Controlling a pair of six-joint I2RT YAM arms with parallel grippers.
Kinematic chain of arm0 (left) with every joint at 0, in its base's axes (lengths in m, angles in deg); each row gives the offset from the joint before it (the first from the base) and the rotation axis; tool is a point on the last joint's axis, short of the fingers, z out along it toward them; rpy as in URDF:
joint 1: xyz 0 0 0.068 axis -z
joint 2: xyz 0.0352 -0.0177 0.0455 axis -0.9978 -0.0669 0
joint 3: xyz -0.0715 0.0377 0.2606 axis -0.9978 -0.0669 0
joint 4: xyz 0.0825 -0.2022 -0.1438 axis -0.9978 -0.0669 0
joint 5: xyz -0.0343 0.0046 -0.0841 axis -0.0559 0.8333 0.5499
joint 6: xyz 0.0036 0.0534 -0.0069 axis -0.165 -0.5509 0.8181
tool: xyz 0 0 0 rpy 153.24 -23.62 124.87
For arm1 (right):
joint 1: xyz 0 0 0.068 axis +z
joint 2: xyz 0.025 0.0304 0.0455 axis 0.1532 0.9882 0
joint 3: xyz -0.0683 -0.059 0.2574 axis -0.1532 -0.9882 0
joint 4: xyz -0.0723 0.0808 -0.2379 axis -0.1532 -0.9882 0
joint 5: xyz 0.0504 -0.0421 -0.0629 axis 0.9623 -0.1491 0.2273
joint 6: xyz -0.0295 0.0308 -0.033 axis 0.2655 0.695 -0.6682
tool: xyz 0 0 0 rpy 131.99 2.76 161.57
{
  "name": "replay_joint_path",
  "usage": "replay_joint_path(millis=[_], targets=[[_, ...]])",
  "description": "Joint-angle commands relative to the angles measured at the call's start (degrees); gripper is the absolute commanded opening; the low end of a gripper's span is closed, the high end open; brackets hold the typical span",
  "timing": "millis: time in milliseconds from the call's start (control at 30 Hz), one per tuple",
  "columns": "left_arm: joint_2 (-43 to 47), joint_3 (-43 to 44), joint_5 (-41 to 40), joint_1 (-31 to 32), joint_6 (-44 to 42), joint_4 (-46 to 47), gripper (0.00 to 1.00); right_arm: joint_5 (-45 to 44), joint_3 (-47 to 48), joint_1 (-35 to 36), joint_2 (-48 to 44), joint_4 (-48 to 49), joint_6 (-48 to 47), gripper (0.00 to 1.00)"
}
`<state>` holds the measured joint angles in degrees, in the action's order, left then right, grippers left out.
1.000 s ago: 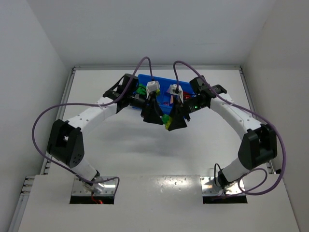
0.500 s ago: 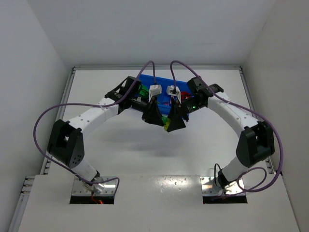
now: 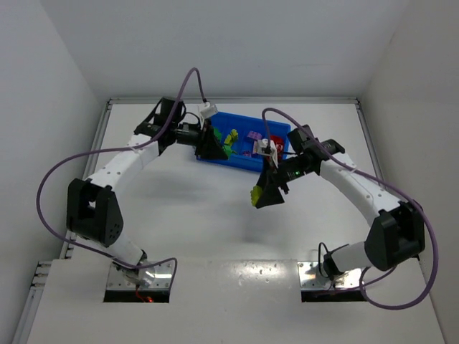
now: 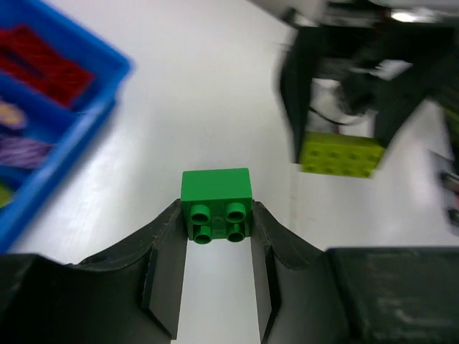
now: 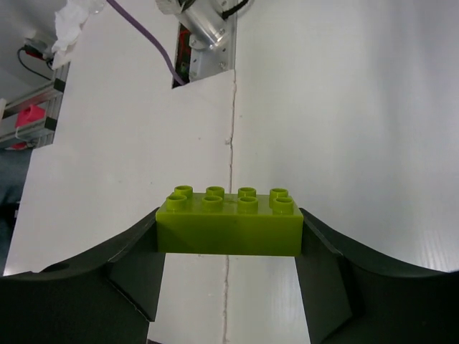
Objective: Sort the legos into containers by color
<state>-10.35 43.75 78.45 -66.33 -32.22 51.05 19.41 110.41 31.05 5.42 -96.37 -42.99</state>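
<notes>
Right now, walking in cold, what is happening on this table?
Two robot arms are sorting bricks by colour. The left gripper holds a green brick by the left end of the blue tray. The right gripper holds a yellow-green brick over the table, nearer the bases. Red bricks and purple bricks already lie in the tray.

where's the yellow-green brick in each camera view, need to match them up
Top external: yellow-green brick just right of centre.
Left wrist: upper right, blurred, beyond the green brick.
Right wrist: dead centre, studs up.
Shared landmark: the right gripper clamped on it in every view.
</notes>
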Motion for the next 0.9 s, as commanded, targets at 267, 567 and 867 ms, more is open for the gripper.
replay_joint_path(millis=[267,567,867], targets=[[-11.7,10.2,-51.0,-0.2,4.2,3.0,0.08,-10.7,-5.6,-0.8,-8.2,13.4,7.2,0.09],[-24.1,16.9,-59.3,-0.2,7.9,3.0,0.21,-15.5,-6.8,-1.3,-10.6,16.8,10.5,0.09],[-23.3,17.1,-55.2,-1.4,9.2,3.0,0.77,-19.0,-5.0,-1.8,-8.1,20.4,13.3,0.09]])
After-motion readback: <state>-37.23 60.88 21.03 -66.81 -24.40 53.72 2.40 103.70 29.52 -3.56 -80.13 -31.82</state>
